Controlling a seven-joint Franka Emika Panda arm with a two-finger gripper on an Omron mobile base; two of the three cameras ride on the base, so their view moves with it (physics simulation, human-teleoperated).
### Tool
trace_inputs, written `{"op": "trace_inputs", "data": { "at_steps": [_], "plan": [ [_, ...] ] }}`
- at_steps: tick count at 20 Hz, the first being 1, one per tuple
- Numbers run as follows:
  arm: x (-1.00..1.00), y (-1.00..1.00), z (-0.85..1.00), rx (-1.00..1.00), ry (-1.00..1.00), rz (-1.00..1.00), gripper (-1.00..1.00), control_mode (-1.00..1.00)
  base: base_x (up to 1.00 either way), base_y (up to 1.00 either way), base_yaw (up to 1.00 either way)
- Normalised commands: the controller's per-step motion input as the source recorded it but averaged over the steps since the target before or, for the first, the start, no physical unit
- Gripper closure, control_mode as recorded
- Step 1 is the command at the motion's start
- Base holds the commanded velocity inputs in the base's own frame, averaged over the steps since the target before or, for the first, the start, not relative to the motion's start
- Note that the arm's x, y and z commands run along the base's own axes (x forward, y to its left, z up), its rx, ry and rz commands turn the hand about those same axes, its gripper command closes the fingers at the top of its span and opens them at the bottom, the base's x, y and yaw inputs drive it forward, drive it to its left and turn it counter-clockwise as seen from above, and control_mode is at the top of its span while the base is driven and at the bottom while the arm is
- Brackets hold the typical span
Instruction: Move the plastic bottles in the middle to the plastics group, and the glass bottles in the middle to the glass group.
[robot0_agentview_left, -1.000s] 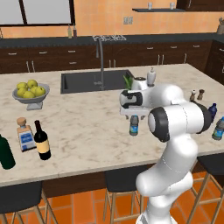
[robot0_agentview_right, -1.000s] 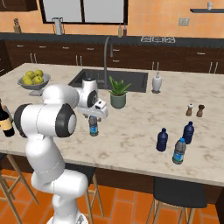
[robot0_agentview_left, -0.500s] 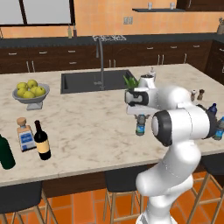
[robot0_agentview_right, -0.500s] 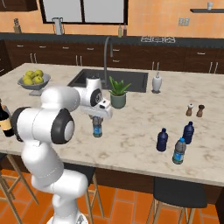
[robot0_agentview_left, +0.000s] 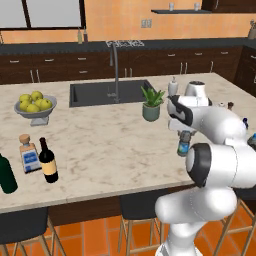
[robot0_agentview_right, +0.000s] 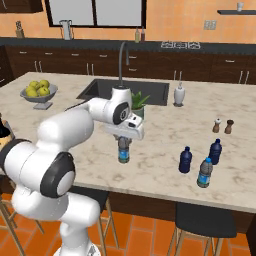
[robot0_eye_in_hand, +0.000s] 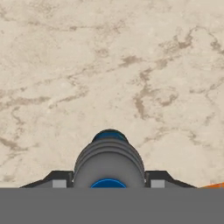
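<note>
Hand (robot0_agentview_right: 124, 141) gripping clear bottle (robot0_agentview_right: 124, 151), wine bottle (robot0_agentview_left: 48, 161) far left

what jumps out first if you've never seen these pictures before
The big white arm dominates, its tool shut on a small clear bottle with a blue cap, held upright near the middle of the marble counter. To the right, three more small bottles cluster near the counter's front edge. At the far left end stands a tall dark wine bottle beside a square clear bottle.
</note>
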Motion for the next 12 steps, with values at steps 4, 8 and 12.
{"op": "trace_inputs", "data": {
  "at_steps": [4, 8, 12],
  "plan": [
    [-0.44, -0.69, 0.29, 0.00, 0.03, 0.00, 1.00, -1.00, 0.00, 0.00, 0.00],
    [-0.52, -0.74, 0.02, -0.03, -0.12, 0.00, 1.00, -1.00, 0.00, 0.00, 0.00],
    [-0.11, -0.77, -0.04, -0.07, -0.12, 0.00, 1.00, -1.00, 0.00, 0.00, 0.00]
  ]
}}
